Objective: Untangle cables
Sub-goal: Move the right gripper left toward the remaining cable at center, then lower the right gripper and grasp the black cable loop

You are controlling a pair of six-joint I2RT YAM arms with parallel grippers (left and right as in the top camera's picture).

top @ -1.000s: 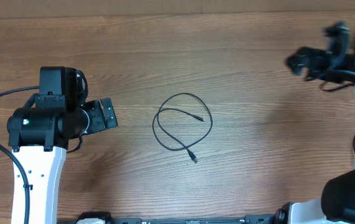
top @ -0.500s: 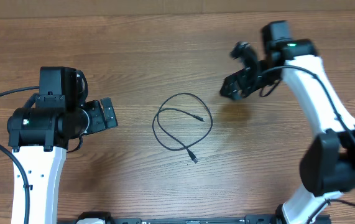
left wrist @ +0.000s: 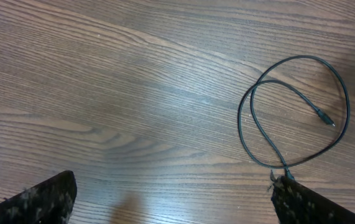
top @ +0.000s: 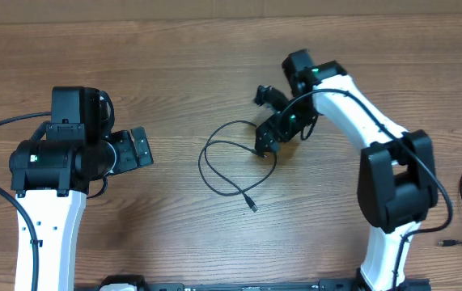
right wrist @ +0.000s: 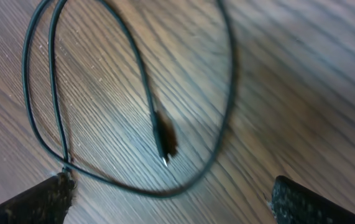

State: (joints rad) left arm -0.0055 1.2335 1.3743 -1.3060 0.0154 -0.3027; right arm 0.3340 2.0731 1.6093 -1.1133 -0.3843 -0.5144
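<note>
Cable (top: 229, 143) lies in one loose loop mid-table (top: 174, 65). Its inner plug end (right wrist: 163, 142) sits just below the right gripper (right wrist: 171, 185), between wide-apart, empty jaws and lengthwise across their closing line. Left gripper (top: 137, 148), also spread and empty, is well apart to the loop's left. The right arm is the nearer.

Overhead looks straight down; close wrist views share the cable (left wrist: 239, 121)
</note>
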